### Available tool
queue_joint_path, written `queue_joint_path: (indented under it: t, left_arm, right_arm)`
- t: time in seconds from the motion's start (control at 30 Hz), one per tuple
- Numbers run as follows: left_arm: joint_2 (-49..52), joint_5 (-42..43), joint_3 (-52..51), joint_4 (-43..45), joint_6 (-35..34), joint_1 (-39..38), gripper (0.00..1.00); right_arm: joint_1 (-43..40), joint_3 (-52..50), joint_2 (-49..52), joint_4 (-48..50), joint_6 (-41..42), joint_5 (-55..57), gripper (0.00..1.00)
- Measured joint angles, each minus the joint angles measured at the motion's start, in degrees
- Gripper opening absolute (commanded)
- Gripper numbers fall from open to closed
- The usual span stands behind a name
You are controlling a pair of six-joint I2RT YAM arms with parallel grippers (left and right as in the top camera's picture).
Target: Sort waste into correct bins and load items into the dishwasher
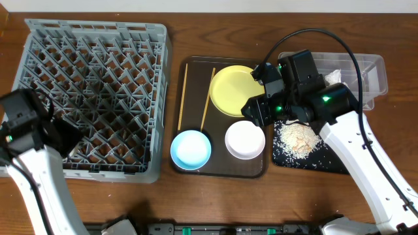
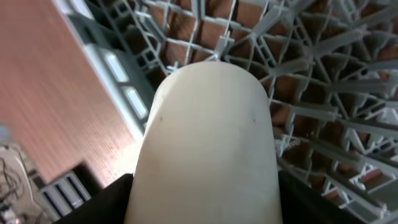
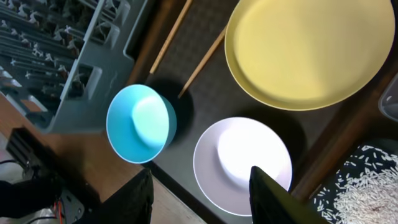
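One white bowl point(image 3: 242, 155) beneath right tool point(image 3: 200, 186)

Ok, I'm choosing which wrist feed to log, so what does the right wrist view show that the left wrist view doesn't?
Only the right wrist view shows the yellow plate, blue bowl, white bowl, two chopsticks, rice and the open right claw. Only the left wrist view shows a white cup, which fills the lower middle of the frame and is gripped in the left claw. Both show the grey rack and the wood table.
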Motion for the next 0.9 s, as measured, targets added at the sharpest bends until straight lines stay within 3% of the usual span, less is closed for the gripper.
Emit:
queue_joint_path:
  t: [0.17,0.27,0.43,0.9]
  left_arm:
    - [7.1,3.7,0.0,0.3,0.0,0.8,0.62]
    - [9.5,4.8,0.0,0.0,0.0,1.0,0.78]
    - [9.6,5.6,0.0,-0.1,0.2,2.8,0.86]
    - [-1.6,11.8,4.1,-6.1,2.4,3.0,0.82]
  right_arm:
    - [0.0,0.0,0.0,-0.8,0.0,0.1,0.48]
    - [0.0,0.0,0.0,-1.2,0.0,0.2,0.48]
    - [0.0,0.0,0.0,-1.3,0.0,0.2,0.49]
    - [0.0,0.0,0.0,0.0,0.1,0.2,0.55]
